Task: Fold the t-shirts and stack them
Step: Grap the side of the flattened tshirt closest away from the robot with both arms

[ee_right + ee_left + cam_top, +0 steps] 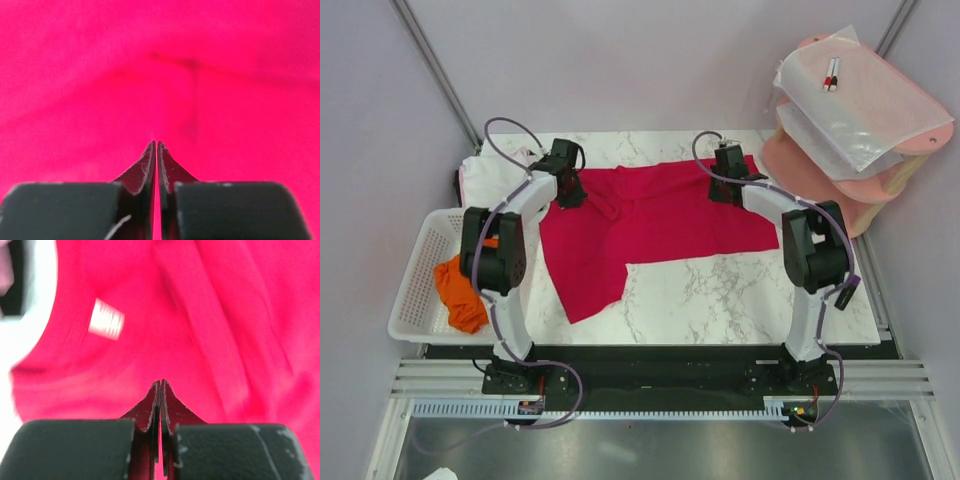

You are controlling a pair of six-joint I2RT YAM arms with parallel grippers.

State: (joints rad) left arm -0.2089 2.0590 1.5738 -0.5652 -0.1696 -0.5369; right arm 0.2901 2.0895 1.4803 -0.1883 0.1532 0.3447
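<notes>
Three t-shirts, one of each colour. At the far left, one white mesh basket holds the orange t-shirt, which lies inside it. Behind the basket, the white t-shirt lies at the far left corner of the marble table. The crimson t-shirt is spread across the table's middle.

Two claws sit at its far edge. The left gripper is clenched, tips together over red cloth; whether it pinches any, I cannot tell. The right gripper is closed to a hairline slit above flat red cloth, with no fold seen between the tips.

One pink shelf stands at the far right.
</notes>
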